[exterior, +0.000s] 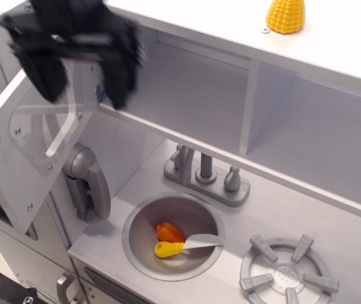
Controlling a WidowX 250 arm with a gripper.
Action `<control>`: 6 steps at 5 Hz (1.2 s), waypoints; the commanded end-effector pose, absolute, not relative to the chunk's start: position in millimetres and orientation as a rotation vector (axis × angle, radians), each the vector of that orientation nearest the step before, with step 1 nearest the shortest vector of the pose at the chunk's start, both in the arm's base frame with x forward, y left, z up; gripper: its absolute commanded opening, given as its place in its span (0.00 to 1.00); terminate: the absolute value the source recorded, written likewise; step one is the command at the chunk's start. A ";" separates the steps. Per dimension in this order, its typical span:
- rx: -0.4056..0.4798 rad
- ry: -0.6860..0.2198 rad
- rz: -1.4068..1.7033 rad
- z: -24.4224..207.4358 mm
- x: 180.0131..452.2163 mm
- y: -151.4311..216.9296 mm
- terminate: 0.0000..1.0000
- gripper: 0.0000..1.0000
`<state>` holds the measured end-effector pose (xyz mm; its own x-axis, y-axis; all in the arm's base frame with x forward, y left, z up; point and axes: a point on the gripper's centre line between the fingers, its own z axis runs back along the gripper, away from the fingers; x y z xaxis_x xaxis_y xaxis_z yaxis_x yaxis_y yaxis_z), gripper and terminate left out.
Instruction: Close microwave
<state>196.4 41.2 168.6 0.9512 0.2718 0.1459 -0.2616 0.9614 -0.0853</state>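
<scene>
Hovering at upper left, my gripper (82, 79) spread, holding nothing (motion-blurred) | microwave (187, 88) cavity exposed, its door (35, 126) swung wide to the left, just below my fingers | risk: pushing near the hinge could skid me off the clear window without swinging it.

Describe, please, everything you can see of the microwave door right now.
The microwave door is a light-grey wooden panel with a clear rounded window held by small screws. It stands swung wide open to the left, hinged at the compartment's left edge, its inner face toward the camera. The blurred black gripper hovers, open, at its upper edge; contact cannot be told.
</scene>
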 end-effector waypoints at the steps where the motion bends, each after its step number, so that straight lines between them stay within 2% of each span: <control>1: -0.042 -0.155 0.334 181.4 194.1 80.6 0.00 1.00; 3: 0.025 -0.149 0.337 159.1 192.2 104.2 0.00 1.00; 5: 0.047 -0.157 0.332 143.3 194.6 104.3 0.00 1.00; 6: 0.069 -0.166 0.339 123.3 202.5 97.4 0.00 1.00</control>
